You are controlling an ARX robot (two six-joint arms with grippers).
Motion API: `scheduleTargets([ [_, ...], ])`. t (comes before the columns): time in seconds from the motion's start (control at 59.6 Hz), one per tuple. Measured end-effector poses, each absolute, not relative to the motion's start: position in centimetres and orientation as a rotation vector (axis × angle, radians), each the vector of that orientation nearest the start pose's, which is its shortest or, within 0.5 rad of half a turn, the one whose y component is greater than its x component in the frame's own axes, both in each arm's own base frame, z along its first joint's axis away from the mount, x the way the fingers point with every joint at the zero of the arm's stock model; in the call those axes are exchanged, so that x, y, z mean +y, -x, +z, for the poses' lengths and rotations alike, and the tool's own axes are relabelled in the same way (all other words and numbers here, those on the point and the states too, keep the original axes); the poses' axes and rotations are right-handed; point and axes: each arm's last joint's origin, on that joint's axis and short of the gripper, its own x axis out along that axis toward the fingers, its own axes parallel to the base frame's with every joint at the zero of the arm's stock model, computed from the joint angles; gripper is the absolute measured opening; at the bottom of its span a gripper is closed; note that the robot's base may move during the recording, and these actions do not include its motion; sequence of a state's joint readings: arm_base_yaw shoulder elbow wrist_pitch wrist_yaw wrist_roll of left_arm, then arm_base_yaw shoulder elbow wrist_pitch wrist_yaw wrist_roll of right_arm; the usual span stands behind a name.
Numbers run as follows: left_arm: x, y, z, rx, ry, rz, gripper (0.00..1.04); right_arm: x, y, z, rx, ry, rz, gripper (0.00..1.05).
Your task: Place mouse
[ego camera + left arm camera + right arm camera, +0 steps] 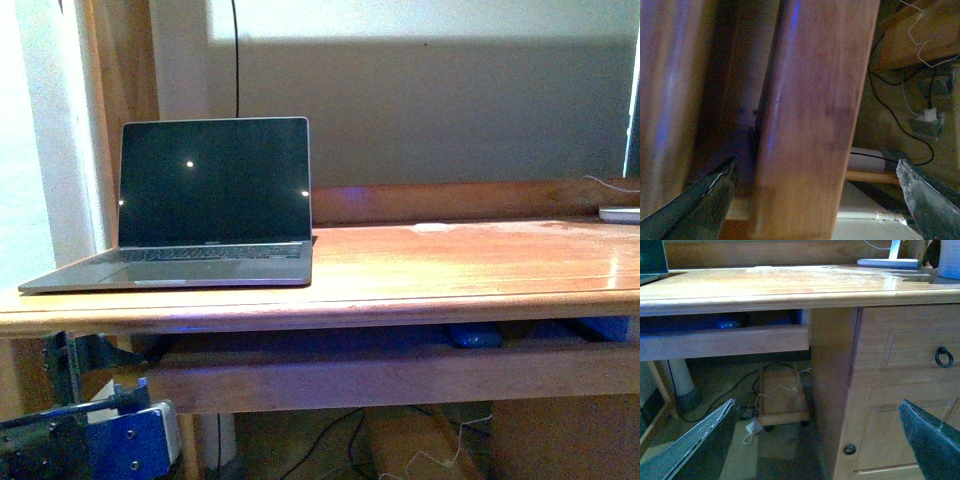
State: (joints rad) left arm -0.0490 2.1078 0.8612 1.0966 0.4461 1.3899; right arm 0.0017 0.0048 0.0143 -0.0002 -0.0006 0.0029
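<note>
Front view: a wooden desk (450, 260) fills the frame. An open laptop (210, 200) with a dark screen sits on the desk's left end. Just under the desk top, a pull-out tray (380, 375) holds a small dark rounded shape tinted blue, most likely the mouse (475, 335), below the desk's right half.

Left wrist view: the left gripper (816, 162) is close in front of the tray's front rail. Its two fingers (705, 195) are spread wide with nothing between them.

Right wrist view: the right gripper (817, 405) faces the desk's front from low down, its fingers (700, 440) far apart and empty. The mouse (730, 321) lies in the tray, in shadow under the desk top. A drawer (910, 340) with a ring handle is on the desk's right side. A small wooden box (782, 395) stands on the floor under the desk.
</note>
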Motion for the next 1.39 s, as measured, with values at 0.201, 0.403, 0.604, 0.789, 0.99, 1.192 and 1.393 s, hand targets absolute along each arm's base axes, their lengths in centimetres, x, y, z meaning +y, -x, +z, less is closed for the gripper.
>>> scheduleTargets([
  [0.201, -3.6, -40.2, 9.6, -0.229, -1.338, -0.511, 0.97, 0.0, -9.7, 16.8, -0.009, -0.003, 0.002, 0.97],
  [0.403, -3.9, -41.3, 9.1, -0.204, -1.356, -0.523, 0.97, 0.0, -9.7, 16.8, -0.009, -0.003, 0.002, 0.97],
  [0.604, -4.7, -40.5, 10.3, 0.015, -1.282, -0.61, 0.97, 0.0, -9.7, 16.8, -0.009, -0.003, 0.002, 0.97],
  [0.789, -5.3, -38.3, 12.2, 0.213, -1.094, -0.739, 0.97, 0.0, -9.7, 16.8, -0.009, -0.003, 0.002, 0.97],
  [0.99, -6.4, -34.3, 14.0, 0.308, -0.859, -0.887, 0.97, 0.0, -9.7, 16.8, -0.009, -0.003, 0.002, 0.97],
  [1.192, -8.5, -30.0, 15.1, 0.347, -0.622, -1.077, 0.97, 0.0, -9.7, 16.8, -0.009, -0.003, 0.002, 0.97],
  [1.393, -9.5, -27.8, 16.4, 0.372, -0.376, -1.133, 0.97, 0.0, -9.7, 16.8, -0.009, -0.003, 0.002, 0.97],
])
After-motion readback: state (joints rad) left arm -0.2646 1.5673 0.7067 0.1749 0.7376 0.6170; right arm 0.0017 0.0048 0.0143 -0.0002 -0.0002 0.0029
